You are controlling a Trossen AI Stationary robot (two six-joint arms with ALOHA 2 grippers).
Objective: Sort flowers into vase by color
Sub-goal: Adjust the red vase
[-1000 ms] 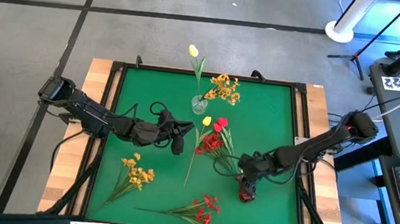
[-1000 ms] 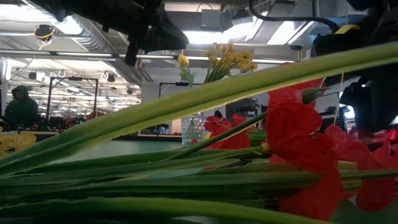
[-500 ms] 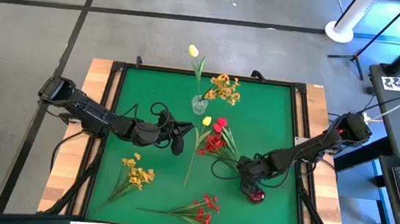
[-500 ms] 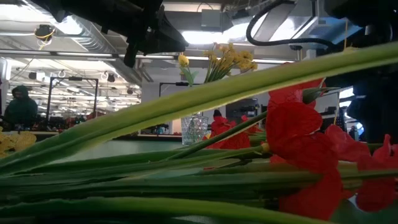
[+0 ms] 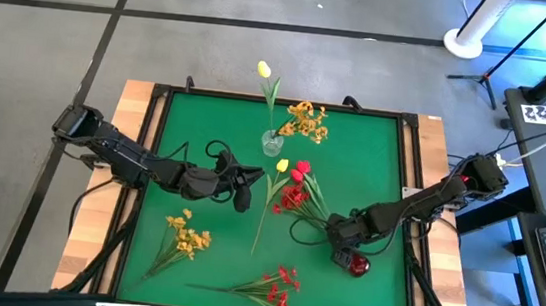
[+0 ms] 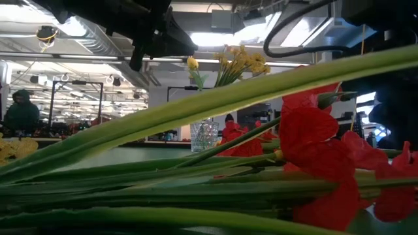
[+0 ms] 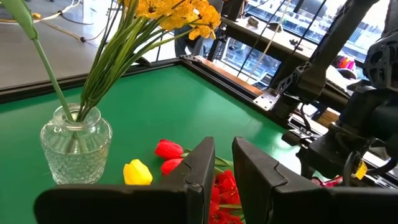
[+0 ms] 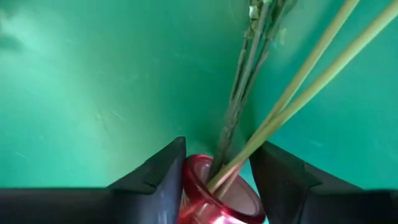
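A glass vase (image 5: 272,143) at the table's middle far side holds a yellow tulip (image 5: 264,69) and a yellow spray (image 5: 304,119). My right gripper (image 5: 349,253) is shut on a small red vase (image 5: 357,265) at the near right. Red flowers (image 5: 294,190) lie on the green mat with their stems (image 8: 273,106) stuck in the red vase's mouth. A loose yellow tulip (image 5: 282,165), a yellow spray (image 5: 186,236) and a red spray (image 5: 275,289) lie flat on the mat. My left gripper (image 5: 245,187) hovers empty left of the red flowers, with a narrow gap between its fingers (image 7: 205,165). My right gripper pinches the red vase just below its rim (image 8: 198,186), one finger on each side. The fingers point nearly straight down. The stems run out of the vase's mouth between the fingers. The gripper hides whether the vase's base is on the mat.
A black frame (image 5: 152,161) edges the green mat (image 5: 363,162). There is free mat at the far right and the far left. In the low view, stems and red blooms (image 6: 313,150) of the near spray fill the foreground.
My right gripper has swung the red vase a little toward the table's right edge and turned it, so its mouth now faces more to the left. The red flower heads have stayed nearly where they were on the mat.
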